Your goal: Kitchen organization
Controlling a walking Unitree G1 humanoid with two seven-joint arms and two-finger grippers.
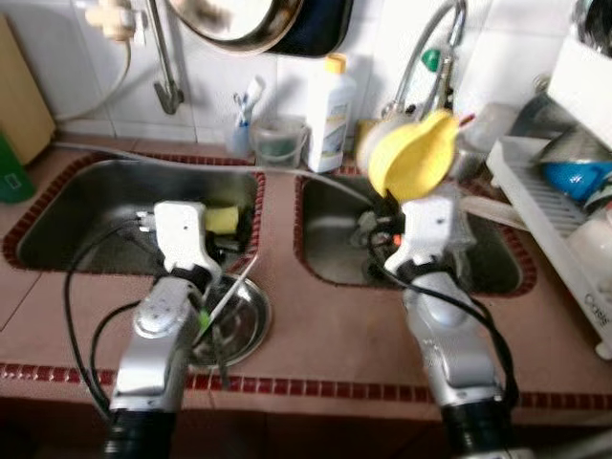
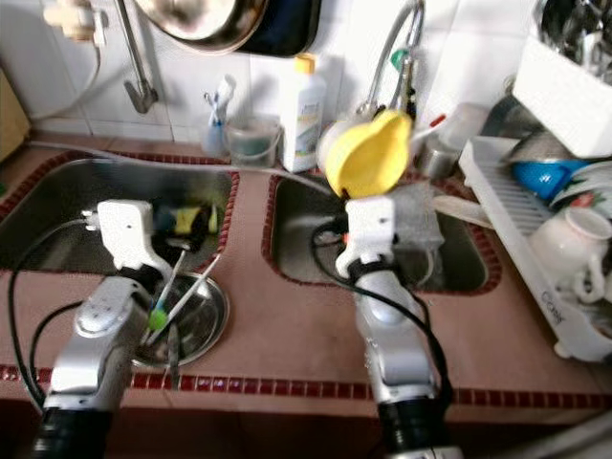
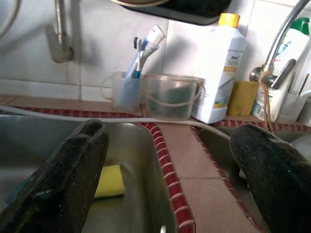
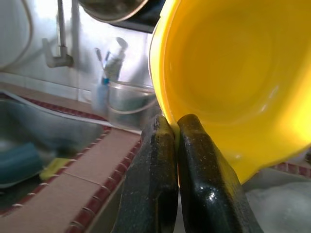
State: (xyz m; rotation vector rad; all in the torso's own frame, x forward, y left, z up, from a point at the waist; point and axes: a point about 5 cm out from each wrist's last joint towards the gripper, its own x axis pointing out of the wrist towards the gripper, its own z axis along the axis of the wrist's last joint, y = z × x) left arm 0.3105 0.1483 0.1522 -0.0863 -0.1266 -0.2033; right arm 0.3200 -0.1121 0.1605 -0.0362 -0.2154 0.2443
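My right gripper (image 4: 176,122) is shut on the rim of a yellow plastic bowl (image 1: 413,153). It holds the bowl tilted above the right sink (image 1: 335,253), just in front of the faucet (image 1: 430,48). My left gripper (image 3: 170,133) is open with nothing between its fingers. It hovers over the near right corner of the left sink (image 1: 96,206), pointing at the back wall. A yellow sponge (image 3: 111,182) lies in that sink below it. A steel plate (image 1: 244,330) with a few utensils (image 2: 182,287) on it rests on the counter beside my left wrist.
A white dish rack (image 1: 545,220) at the right holds a blue bowl (image 1: 574,177) and a cup (image 2: 579,239). Against the back wall stand a detergent bottle (image 1: 330,115), a clear tub (image 3: 171,97) and a toothbrush cup (image 3: 124,90). A pan (image 1: 239,19) hangs above.
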